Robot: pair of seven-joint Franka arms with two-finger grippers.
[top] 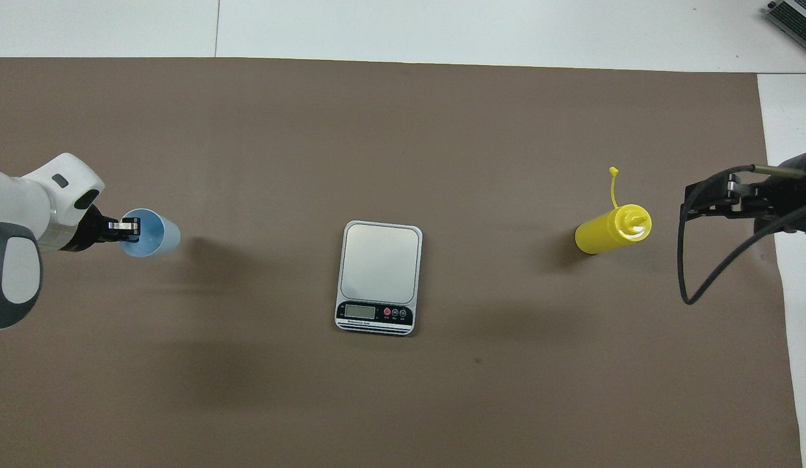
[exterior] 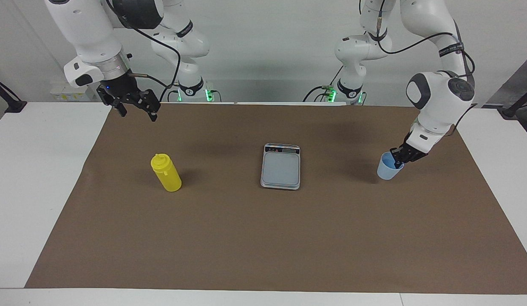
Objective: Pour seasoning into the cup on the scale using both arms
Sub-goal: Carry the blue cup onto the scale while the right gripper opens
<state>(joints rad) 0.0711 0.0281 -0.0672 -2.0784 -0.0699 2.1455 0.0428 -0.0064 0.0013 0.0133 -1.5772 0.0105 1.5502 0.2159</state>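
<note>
While the brown mat (exterior: pixel 263 238) is lying flat with open room all round, three things are being kept well apart on it.

The right gripper (exterior: pixel 136 108) is being held spread in the air over the mat's edge at the right arm's end. The scale (exterior: pixel 280 166) is lying mid-mat, its long axis running toward the robots, display nearest them. The seasoning (exterior: pixel 166 172) is standing upright, nozzle up. The cup (exterior: pixel 388 167), mouth up, contents indiscernible, is being pinched at its rim by the left gripper (exterior: pixel 398 161).
</note>
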